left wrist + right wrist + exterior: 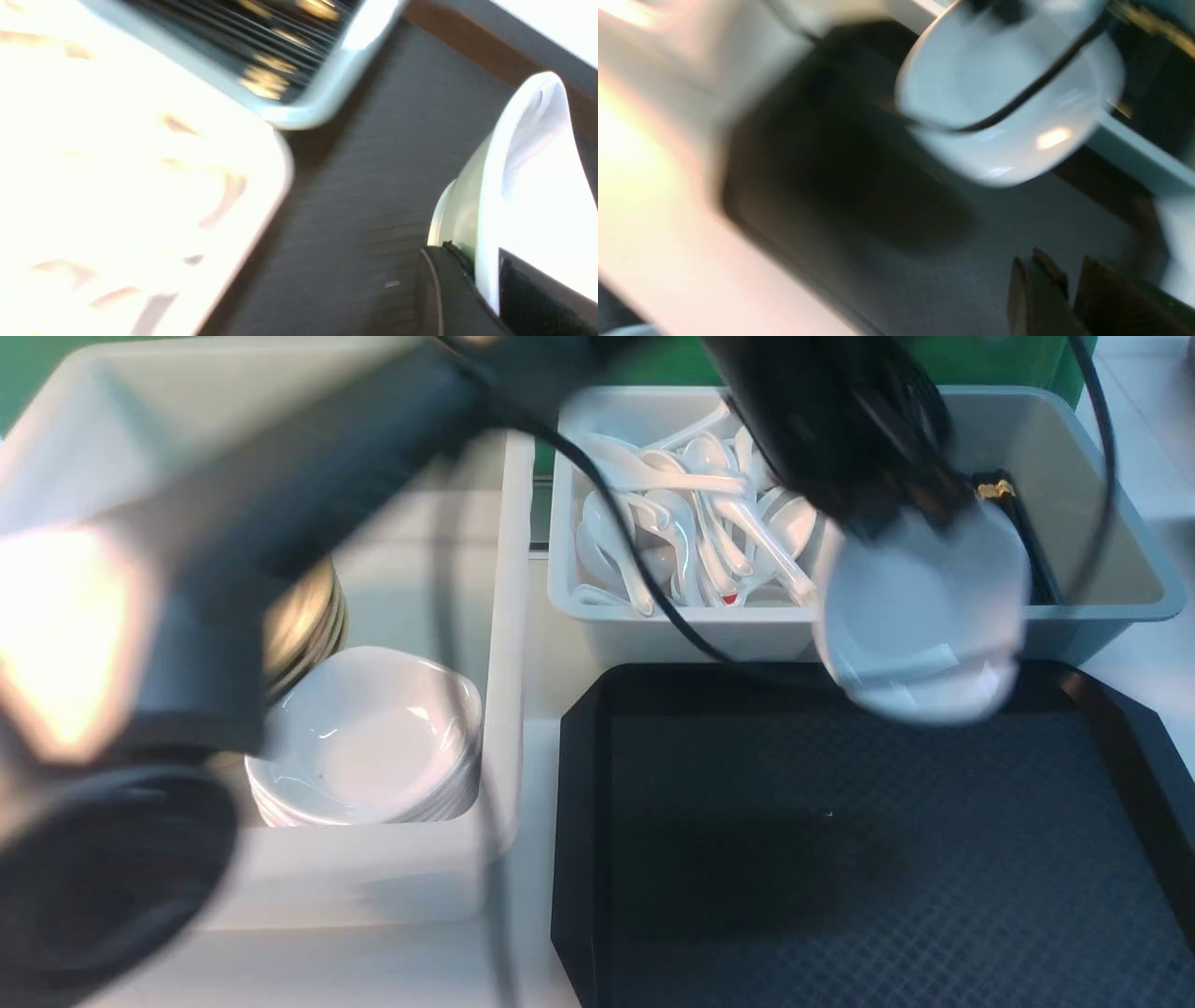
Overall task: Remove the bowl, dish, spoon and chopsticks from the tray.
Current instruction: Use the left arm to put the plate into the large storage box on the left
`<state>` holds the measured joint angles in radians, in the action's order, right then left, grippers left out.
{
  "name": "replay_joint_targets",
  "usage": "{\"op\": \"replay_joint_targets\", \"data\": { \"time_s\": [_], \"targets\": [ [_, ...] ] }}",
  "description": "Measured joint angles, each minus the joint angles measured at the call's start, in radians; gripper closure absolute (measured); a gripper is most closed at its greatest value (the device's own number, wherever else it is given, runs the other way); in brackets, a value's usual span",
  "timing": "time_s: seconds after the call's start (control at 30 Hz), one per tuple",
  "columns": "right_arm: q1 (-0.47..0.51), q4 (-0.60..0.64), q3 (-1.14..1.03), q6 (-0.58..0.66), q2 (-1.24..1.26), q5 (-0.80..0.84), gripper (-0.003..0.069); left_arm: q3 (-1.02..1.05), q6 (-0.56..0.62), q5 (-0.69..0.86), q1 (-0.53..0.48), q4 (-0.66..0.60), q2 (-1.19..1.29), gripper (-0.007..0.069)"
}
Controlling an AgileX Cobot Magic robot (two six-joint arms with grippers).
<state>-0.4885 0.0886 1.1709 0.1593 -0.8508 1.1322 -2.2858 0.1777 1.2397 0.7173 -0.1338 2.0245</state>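
My left gripper is shut on the rim of the small white dish and holds it tilted in the air over the back edge of the black tray. The left wrist view shows the dish clamped in my left gripper above the tray. My right gripper is partly open over the tray, with the dish ahead of it. No spoon, bowl or chopsticks show on the tray.
Behind the tray stand grey-blue bins holding several white spoons and black chopsticks. A white tub at the left holds a stack of white dishes and olive-tan bowls, partly hidden by my right arm.
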Motion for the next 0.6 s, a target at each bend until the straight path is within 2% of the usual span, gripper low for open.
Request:
{"op": "replay_joint_targets", "data": {
  "time_s": [0.13, 0.2, 0.23, 0.27, 0.3, 0.37, 0.6],
  "targets": [
    [-0.014, 0.246, 0.051, 0.164, -0.114, -0.044, 0.0495, 0.161, -0.045, 0.005, -0.111, 0.031, -0.206, 0.0623],
    [-0.035, 0.280, 0.061, 0.188, -0.149, -0.056, 0.0495, 0.241, -0.052, 0.005, -0.146, 0.037, -0.268, 0.0623],
    [-0.067, 0.299, 0.070, 0.208, -0.185, -0.075, 0.0495, 0.381, -0.060, 0.009, -0.203, 0.042, -0.356, 0.0623],
    [-0.076, 0.302, 0.073, 0.209, -0.192, -0.081, 0.0495, 0.398, -0.060, 0.009, -0.209, 0.042, -0.379, 0.0623],
    [-0.111, 0.302, 0.081, 0.215, -0.218, -0.103, 0.0495, 0.554, -0.073, -0.004, -0.273, 0.042, -0.473, 0.0623],
    [-0.162, 0.301, 0.090, 0.225, -0.248, -0.140, 0.0495, 0.680, -0.093, -0.046, -0.336, 0.039, -0.569, 0.0623],
    [-0.350, 0.274, 0.170, 0.249, -0.397, -0.228, 0.0495, 1.176, -0.153, -0.329, -0.566, -0.013, -0.844, 0.0623]
  ]
}}
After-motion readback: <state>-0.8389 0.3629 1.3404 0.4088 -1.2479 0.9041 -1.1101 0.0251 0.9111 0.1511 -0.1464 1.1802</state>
